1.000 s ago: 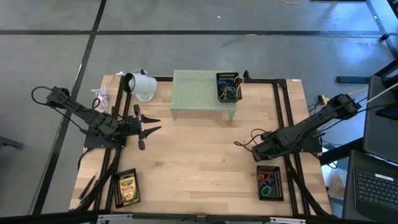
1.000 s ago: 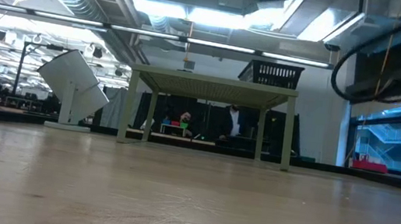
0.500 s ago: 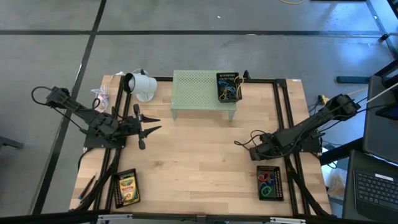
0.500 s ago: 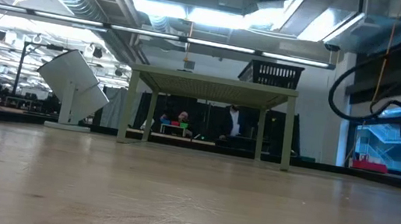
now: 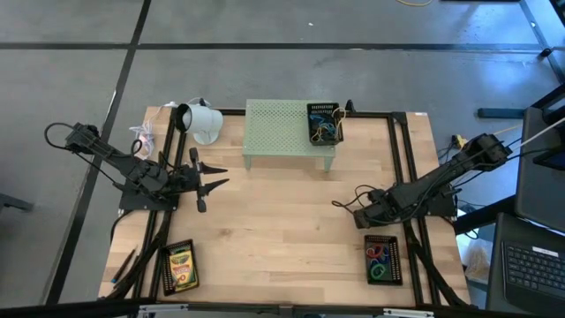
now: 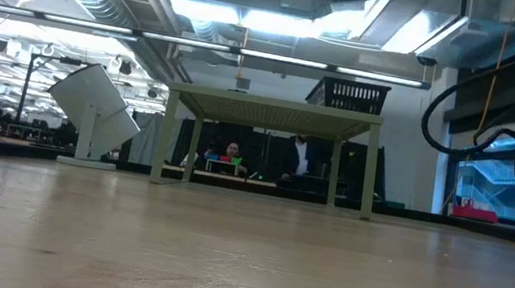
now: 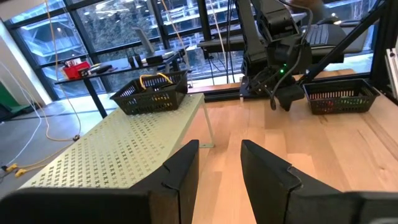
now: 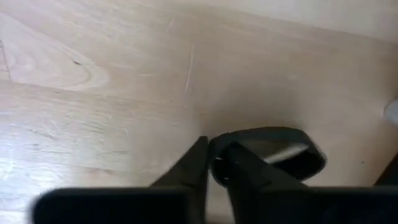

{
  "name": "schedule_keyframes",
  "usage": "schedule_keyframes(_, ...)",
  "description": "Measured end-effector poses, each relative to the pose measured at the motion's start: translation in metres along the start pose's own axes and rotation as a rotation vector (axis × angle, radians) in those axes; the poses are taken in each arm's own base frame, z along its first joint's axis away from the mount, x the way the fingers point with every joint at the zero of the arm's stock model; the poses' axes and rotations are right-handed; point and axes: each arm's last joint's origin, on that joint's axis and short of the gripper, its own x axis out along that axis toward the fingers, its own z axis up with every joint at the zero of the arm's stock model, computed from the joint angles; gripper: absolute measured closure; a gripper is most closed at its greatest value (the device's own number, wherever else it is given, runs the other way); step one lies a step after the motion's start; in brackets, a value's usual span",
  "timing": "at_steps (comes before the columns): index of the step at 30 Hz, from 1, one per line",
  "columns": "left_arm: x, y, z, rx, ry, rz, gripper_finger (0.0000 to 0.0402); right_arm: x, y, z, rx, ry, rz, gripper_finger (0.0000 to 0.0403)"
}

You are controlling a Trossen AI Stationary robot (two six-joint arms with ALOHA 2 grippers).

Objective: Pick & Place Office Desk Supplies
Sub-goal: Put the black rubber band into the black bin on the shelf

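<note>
Black clip [image 8: 273, 148] is on the bare table top, about 3 o'clock from the table's middle, right under the right gripper [image 8: 217, 155]. The wrist view looks to me like the 2 fingers have narrowed to a thin slot pinching the clip's near end. The rest of the clip sticks out to 1 side of the jaws, so its long axis lies crosswise to the fingers, not between them. It's an end grip rather than a centred one, and my guess is it could swivel when lifted.

The left gripper [image 5: 207, 177] waits way over at 9 o'clock. Its jaws are apart with nothing in them, so the right arm is clearly the nearer one.

From above you can't make out the clip at all, since the right gripper covers it. The black basket [image 5: 383, 260] of coloured rubber bands sits at roughly 5 o'clock from that gripper.
</note>
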Motion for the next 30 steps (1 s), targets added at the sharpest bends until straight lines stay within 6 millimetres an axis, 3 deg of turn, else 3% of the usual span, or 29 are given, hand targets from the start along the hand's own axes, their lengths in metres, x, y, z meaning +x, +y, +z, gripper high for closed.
schedule_keyframes(3,0.0,0.0,0.0,0.0,0.0,0.0,0.0288,0.0,0.0,0.0,-0.022,-0.009,0.004,0.0392)
schedule_keyframes(7,0.0,0.0,0.0,0.0,0.0,0.0,0.0288,-0.004,0.003,0.0,-0.066,-0.042,0.012,0.0388)
schedule_keyframes(10,0.0,0.0,0.0,0.0,0.0,0.0,0.0288,-0.02,0.014,-0.001,-0.125,-0.165,0.073,0.0396)
schedule_keyframes(14,0.0,0.0,0.0,0.0,-0.001,0.0,0.0288,-0.056,0.031,-0.003,-0.261,-0.328,0.13,0.0396)
schedule_keyframes(21,0.0,0.0,0.001,-0.006,-0.006,0.0,0.0288,-0.138,0.062,0.0,-0.435,-0.606,0.264,0.0396)
schedule_keyframes(30,0.0,0.0,0.001,-0.008,-0.005,-0.001,0.0288,-0.234,0.078,0.048,-0.411,-0.94,0.333,0.0396)
